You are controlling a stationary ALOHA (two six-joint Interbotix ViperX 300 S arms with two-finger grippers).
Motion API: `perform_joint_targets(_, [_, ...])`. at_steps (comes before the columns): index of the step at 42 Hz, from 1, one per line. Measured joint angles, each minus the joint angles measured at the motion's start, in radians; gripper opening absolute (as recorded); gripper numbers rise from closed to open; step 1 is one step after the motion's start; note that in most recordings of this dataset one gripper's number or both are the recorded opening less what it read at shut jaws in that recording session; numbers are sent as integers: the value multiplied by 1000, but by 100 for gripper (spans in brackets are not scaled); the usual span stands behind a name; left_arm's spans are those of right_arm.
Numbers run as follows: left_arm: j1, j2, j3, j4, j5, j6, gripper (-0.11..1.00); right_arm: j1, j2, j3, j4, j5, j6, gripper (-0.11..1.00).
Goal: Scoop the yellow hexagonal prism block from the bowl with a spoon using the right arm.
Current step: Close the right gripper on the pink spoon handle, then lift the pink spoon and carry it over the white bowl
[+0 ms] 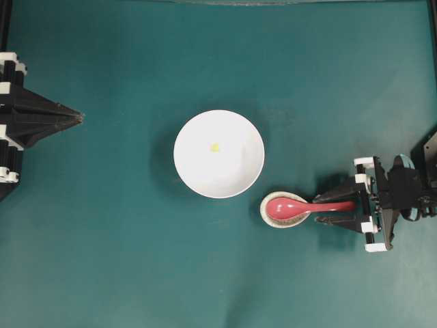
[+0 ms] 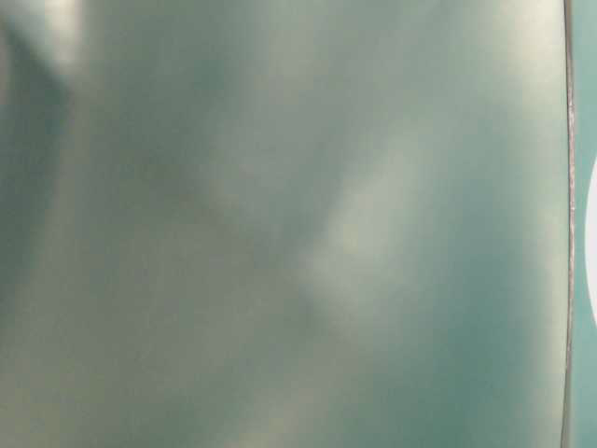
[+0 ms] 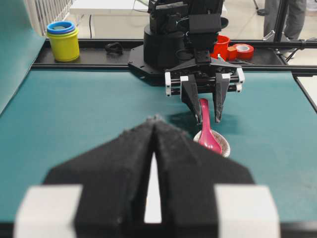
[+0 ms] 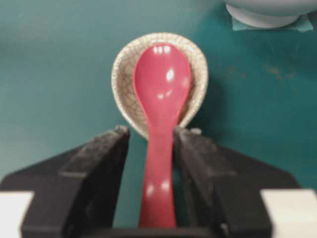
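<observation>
A: Where is the spoon (image 1: 300, 207) found?

B: It is laid on a speckled spoon rest (image 1: 272, 219) just below the white bowl (image 1: 218, 154), its handle pointed at the table's right edge. The right gripper (image 1: 328, 212) is spread wide astride that handle, nothing yet gripped.

A: And the yellow block (image 1: 215, 147)?

B: It is seen inside the bowl, up and left of the spoon. The left gripper (image 1: 78, 117) is pressed shut, far off.

A robotics lab, my workplace.
My teal cloth-covered tabletop (image 3: 74, 119) sits in a black frame, tape rolls (image 3: 242, 50) and stacked cups (image 3: 63, 40) behind.
</observation>
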Motion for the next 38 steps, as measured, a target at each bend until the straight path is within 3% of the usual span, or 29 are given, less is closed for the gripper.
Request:
perform_joint_targets(13, [0,0,0,-2,0,0,0,0,0,-3,2,17,2,47])
perform_joint_targets(24, [0,0,0,-2,0,0,0,0,0,-2,17,18,2,24])
perform_joint_targets(38, [0,0,0,0,6,0,0,3,-17,9,34,18,-2,23])
